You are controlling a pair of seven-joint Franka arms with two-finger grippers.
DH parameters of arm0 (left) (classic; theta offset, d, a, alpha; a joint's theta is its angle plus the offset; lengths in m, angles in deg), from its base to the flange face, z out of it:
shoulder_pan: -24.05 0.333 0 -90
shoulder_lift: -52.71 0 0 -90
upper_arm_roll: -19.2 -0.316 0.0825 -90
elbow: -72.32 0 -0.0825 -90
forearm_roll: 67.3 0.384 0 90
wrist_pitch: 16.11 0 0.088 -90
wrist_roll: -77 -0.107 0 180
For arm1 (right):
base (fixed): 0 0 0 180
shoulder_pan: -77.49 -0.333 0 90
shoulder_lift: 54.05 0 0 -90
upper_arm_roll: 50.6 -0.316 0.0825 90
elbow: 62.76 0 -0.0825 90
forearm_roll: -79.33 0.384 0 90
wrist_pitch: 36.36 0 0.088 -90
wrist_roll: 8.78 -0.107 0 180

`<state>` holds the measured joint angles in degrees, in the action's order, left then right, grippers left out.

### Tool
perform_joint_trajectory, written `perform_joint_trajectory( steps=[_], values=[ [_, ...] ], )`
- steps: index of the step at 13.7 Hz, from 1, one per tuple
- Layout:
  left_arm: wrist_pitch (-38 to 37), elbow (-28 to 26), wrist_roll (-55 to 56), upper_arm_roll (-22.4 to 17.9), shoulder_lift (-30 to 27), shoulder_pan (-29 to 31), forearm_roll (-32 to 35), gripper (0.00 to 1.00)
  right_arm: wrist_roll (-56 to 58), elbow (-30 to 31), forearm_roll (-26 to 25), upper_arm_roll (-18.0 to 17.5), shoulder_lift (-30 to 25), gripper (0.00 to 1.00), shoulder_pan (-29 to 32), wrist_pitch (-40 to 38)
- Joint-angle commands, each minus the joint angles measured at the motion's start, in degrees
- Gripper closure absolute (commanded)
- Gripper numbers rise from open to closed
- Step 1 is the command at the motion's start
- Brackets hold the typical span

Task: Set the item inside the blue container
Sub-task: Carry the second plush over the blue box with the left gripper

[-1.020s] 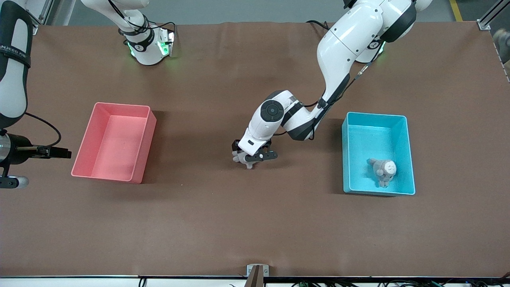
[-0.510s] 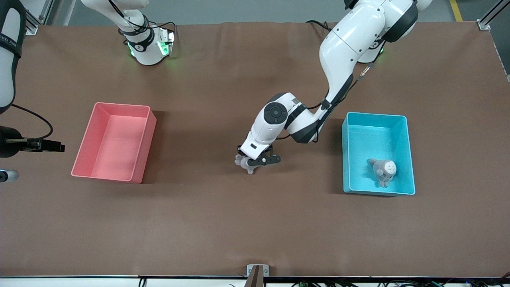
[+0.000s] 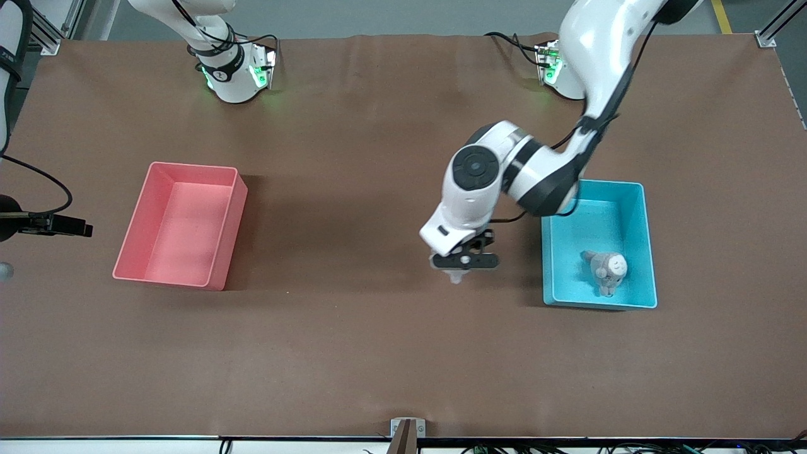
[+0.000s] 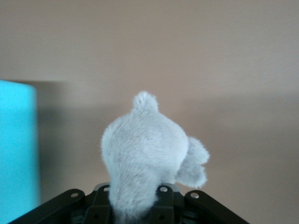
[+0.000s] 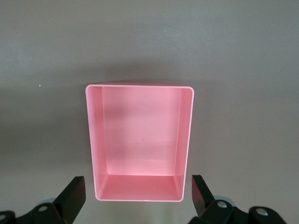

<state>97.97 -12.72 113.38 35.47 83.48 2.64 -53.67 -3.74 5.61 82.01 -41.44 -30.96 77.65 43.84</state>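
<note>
The item is a small grey plush toy (image 3: 454,276), and my left gripper (image 3: 464,266) is shut on it. The toy (image 4: 145,149) hangs off the table, over the brown surface beside the blue container (image 3: 638,189). Its furry body fills the gap between the jaws of the left gripper (image 4: 135,200). One cyan wall of the blue container (image 4: 16,149) shows at the edge of the left wrist view. My right gripper (image 5: 138,193) is open and holds nothing. It waits at the right arm's end of the table.
Another grey plush toy (image 3: 607,268) lies inside the blue container, in the half nearer the front camera. A pink bin (image 3: 234,208) stands toward the right arm's end of the table. Its rim (image 5: 92,140) shows between the right gripper's fingers.
My left gripper shut on the plush toy, lifted it off the table and carried it toward the blue container. The right arm drifted slightly away from the pink bin.
</note>
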Motion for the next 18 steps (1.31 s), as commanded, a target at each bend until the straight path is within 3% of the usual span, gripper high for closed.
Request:
perform_joint_trajectory(
  steps=[1,5,8,13,18],
  values=[
    [-0.3,-14.1,-10.7,0.8,-11.9,6.7,-1.7,0.74,-1.0,1.2,0.2,-0.8,-2.2,0.00,0.5,-2.7],
    [1.1,-27.4,-26.7,1.6,-22.6,17.3,-3.6,0.75,-1.0,1.2,0.4,-0.8,-2.2,0.00,0.5,-2.3],
    [9.1,-37.8,-37.4,1.6,-27.1,23.9,-3.6,0.75,-0.9,1.2,-0.5,-0.9,-3.0,0.00,0.1,-2.2],
    [23.0,-47.0,-42.8,1.4,-24.1,28.9,-3.7,0.74,-0.9,3.4,-0.6,-0.9,-5.9,0.00,-0.1,-2.0],
    [29.4,-46.7,-42.7,1.4,-17.2,29.8,-3.7,0.73,-0.8,6.8,-2.0,-1.0,-10.2,0.00,-0.2,-1.1]
  ],
)
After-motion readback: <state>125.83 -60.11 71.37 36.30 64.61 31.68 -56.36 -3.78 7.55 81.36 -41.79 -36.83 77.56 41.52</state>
